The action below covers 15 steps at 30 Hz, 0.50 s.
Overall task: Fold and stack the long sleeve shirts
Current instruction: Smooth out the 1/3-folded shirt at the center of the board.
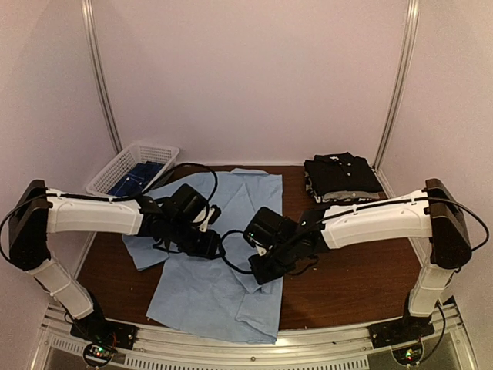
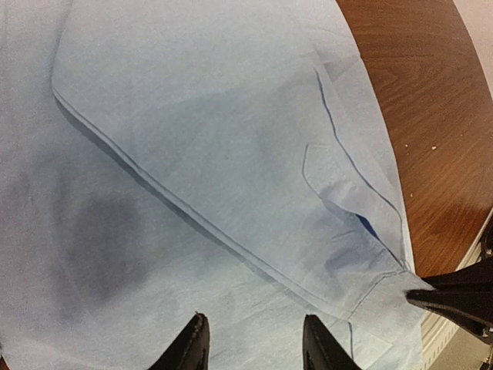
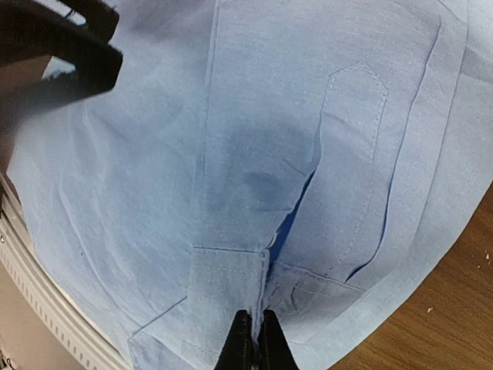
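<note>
A light blue long sleeve shirt (image 1: 231, 285) lies spread on the table's middle, one sleeve folded across its body. My right gripper (image 1: 260, 271) is shut on the sleeve's cuff (image 3: 231, 285), pinching its edge between the fingers (image 3: 254, 339). My left gripper (image 1: 202, 240) hovers open and empty just above the shirt's body (image 2: 192, 154), its fingertips (image 2: 194, 347) apart. The sleeve and cuff (image 2: 362, 254) lie in front of it, and the right gripper's tip (image 2: 454, 297) shows at the right edge. Folded black and patterned shirts (image 1: 341, 176) are stacked at the back right.
A white mesh basket (image 1: 115, 166) with dark blue cloth inside stands at the back left. Bare brown table (image 1: 354, 270) shows right of the shirt. The table's front edge and metal rail (image 1: 308, 339) lie close to the shirt's hem.
</note>
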Available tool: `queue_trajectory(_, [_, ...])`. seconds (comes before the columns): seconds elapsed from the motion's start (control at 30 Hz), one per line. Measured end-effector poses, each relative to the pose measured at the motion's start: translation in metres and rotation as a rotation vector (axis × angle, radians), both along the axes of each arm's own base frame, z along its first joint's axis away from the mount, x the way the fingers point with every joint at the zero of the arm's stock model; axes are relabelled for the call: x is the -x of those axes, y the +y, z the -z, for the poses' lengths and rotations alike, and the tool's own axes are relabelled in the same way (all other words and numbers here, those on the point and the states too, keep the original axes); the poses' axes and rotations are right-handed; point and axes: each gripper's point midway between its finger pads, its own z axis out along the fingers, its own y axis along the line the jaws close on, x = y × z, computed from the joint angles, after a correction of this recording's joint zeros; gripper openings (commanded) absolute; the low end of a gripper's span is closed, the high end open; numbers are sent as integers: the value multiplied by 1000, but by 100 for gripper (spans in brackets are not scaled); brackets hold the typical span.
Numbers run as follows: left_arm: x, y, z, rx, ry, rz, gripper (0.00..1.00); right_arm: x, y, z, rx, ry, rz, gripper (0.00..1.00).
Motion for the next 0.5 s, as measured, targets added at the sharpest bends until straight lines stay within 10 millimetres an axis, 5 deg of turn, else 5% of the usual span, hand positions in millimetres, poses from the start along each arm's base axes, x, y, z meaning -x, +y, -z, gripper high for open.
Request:
queue_trajectory(0.13, [0, 1, -4, 6, -14, 9, 43, 20, -4, -1, 32, 76, -55, 9])
queue_trajectory(0.33, [3, 5, 1, 1, -9, 19, 43, 50, -6, 4, 62, 158, -116, 54])
queue_trajectory(0.5, [5, 5, 2, 5, -3, 31, 43, 53, -6, 2, 62, 160, -101, 52])
